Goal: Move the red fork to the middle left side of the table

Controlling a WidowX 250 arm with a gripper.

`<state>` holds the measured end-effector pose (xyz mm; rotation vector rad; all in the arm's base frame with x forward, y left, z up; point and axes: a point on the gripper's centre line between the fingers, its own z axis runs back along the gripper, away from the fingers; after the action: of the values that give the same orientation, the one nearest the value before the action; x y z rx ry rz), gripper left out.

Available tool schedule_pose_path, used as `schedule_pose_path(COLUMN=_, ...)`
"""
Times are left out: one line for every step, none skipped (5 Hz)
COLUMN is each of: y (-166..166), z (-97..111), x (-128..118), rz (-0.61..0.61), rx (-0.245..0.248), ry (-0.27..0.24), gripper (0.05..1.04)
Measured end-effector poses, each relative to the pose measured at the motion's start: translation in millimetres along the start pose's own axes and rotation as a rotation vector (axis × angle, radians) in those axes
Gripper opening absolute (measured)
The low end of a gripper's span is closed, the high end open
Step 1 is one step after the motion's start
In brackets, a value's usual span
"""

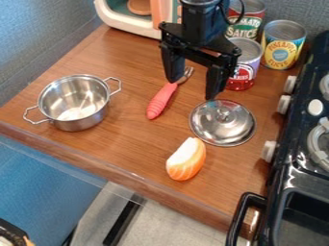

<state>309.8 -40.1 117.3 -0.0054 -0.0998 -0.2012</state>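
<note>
the red fork (160, 102) lies on the table (132, 146) between the pot (80, 121) and the round lid (218, 133), a little farther back than the lid, at a slant, with its handle end toward the front of the table and its tines toward the back. its handle is a soft coral red, plump and rounded at the end, with fine ridges running across it like a toy grip, and past it comes a slim, grey, metallic neck and head. the gripper (192, 89) hangs over it, black and angular, with its two blunt fingers spread wide; it has hold of nothing, and its left-hand finger in the view crosses in front of the fork's neck. whether that finger touches the fork i cannot tell. the table is warm brown wood with a streaky grain and a glossy front edge. the pot is shiny, smooth metal, round and open, with a thin angular wire handle on each side. the lid, also polished metal, is a shallow dome with a small knob on top. just in front of it sits a wedge-shaped orange piece (186, 166), banded with pale stripes and white along one face. behind the lid stands a squat can (250, 60) with a purple and red label, and farther back are a yellow and blue can (283, 45) and a red and green can (250, 23), ridged cylinders.
</note>
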Motion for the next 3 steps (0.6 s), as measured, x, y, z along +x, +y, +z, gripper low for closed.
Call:
schedule_pose_path(y=-0.1, z=-9.3, x=-1.1, rz=0.002, rx=-0.002, ry=0.028, gripper=1.001)
schedule_pose_path(y=15.2, z=-12.3, x=6.5, rz=0.046, rx=0.012, ry=-0.019, gripper=1.001)
schedule_pose_path(y=41.6, z=-23.3, x=17.5, rz=0.122, rx=0.024, ry=-0.054, gripper=1.001)
